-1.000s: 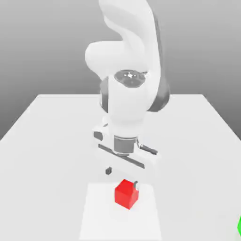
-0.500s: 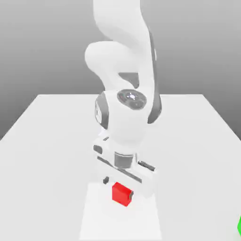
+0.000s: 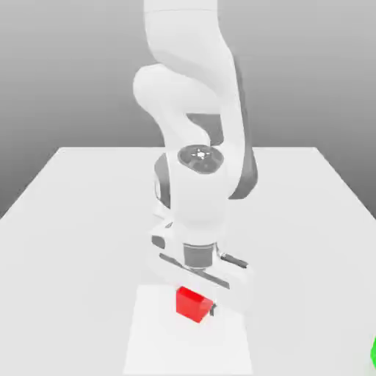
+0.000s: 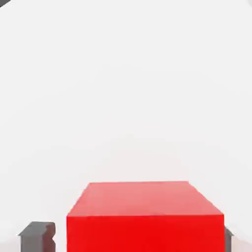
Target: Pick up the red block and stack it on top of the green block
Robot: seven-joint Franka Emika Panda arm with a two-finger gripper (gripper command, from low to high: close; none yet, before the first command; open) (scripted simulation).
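**A:** Start with what's closest. What sits right under the hand?

**B:** The small, smooth, bright red block (image 4: 145, 216). In the hand view it lies between the two dark grey fingertips (image 4: 37, 237), one on each side. On one side a gap shows between fingertip and block; on the other the tip is right at the block's edge.

**A:** So is the gripper (image 3: 194, 302) pinching it?

**B:** I cannot tell. The fingers are drawn in close around the red block, but a firm squeeze isn't clear. In the exterior view the block rests on the white table (image 3: 66, 220), near the front edge, with the hand low over it.

**A:** And the green block?

**B:** A bright green sliver (image 3: 373, 352) at the exterior view's right edge, well apart from the red block, also near the front.

**A:** Farther back?

**B:** The glossy white robot arm (image 3: 194, 110) rises from behind the hand, against a plain grey backdrop.
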